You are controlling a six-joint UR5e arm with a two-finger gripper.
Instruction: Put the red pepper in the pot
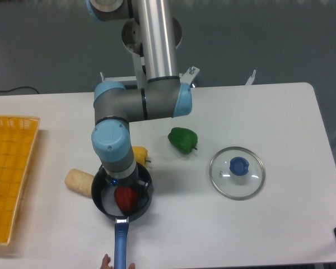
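Red pepper: we see the red pepper [125,198] lying inside the pot [103,200], toward its right half, on the grey floor of the pan.
Pot: it sits on the white table [269,117] near the front edge, at about 7 o'clock from the table's middle, with its blue handle [120,246] pointing to 6 o'clock.
Gripper: the gripper [127,186] hangs directly over the pot, under the arm's blue-capped wrist [107,142]; the wrist hides most of it, and we cannot tell whether its fingers are spread or closed, nor whether they touch the pepper.
Arm: the grey arm [155,50] comes down from 12 o'clock and bends left at the elbow above the table.
Yellow pepper: the yellow pepper [140,154] lies just at 1 o'clock of the pot, partly covered by the wrist.
Green pepper: the green pepper [182,139] rests at 2 o'clock of the pot, apart from it, near the table's middle.
Glass lid: the glass lid [237,172] with a blue knob lies flat at 3 o'clock of the pot, well apart.
Pale roll-shaped item: a pale item [79,181] touches or nearly touches the pot's rim at 10 o'clock.
Yellow basket: the yellow basket [8,174] occupies the table's far 9 o'clock edge.
Fingertips: we note skin-coloured fingertips [106,260] at the bottom edge, just left of the handle.
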